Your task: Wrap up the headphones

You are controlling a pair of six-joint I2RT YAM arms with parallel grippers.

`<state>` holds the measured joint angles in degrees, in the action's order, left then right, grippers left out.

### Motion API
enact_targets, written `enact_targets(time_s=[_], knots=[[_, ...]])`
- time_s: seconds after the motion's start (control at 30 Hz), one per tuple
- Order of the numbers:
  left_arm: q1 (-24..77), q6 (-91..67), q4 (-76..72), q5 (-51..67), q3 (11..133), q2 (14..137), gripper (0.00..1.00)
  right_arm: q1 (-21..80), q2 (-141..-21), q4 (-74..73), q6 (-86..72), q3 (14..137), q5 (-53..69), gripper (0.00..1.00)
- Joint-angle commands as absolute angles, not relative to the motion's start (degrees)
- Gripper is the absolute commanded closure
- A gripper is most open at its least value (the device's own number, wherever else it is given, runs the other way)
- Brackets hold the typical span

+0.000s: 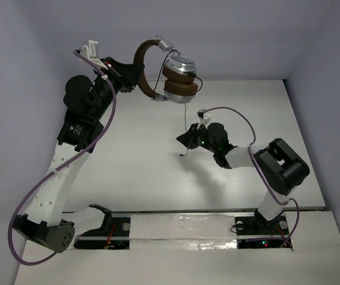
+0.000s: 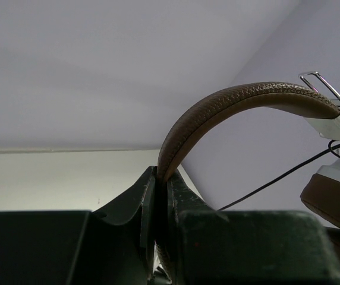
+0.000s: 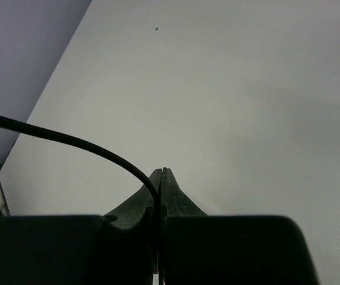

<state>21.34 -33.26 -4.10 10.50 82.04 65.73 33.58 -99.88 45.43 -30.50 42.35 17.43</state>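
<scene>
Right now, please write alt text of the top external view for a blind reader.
The left gripper holds the headphones up by the brown headband above the white table. Their thin dark cord hangs down to the right gripper, which is shut on it.

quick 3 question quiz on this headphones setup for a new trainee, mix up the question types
1. True or false: the left claw is shut on the brown headband.
2. What does the right claw pinch? A) an ear cup B) the thin dark cord C) nothing
3. Fill in: the headphones are held up ___ the table, not resting on it.

Key: 1 true; 2 B; 3 above
</scene>
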Motion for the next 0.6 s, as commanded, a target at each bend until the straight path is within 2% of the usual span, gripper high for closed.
enact_targets(time_s=[0.0,0.1,0.23,0.57], knots=[[20.83,-36.65,-12.04,7.48,80.52,64.42,1.0,36.2,-97.39,44.84,-31.9,40.87,12.41,1.0],[20.21,-38.49,-14.67,4.84,76.92,64.16,1.0,38.4,-94.5,40.8,-33.57,40.87,6.79,1.0],[20.21,-39.82,-17.75,-4.61,72.78,64.16,1.0,47.43,-90.18,31.49,-32.96,41.22,-3.39,1.0],[19.69,-38.06,-19.86,-15.46,67.51,69.61,1.0,59.58,-86.14,13.37,-31.82,46.84,-11.07,1.0]])
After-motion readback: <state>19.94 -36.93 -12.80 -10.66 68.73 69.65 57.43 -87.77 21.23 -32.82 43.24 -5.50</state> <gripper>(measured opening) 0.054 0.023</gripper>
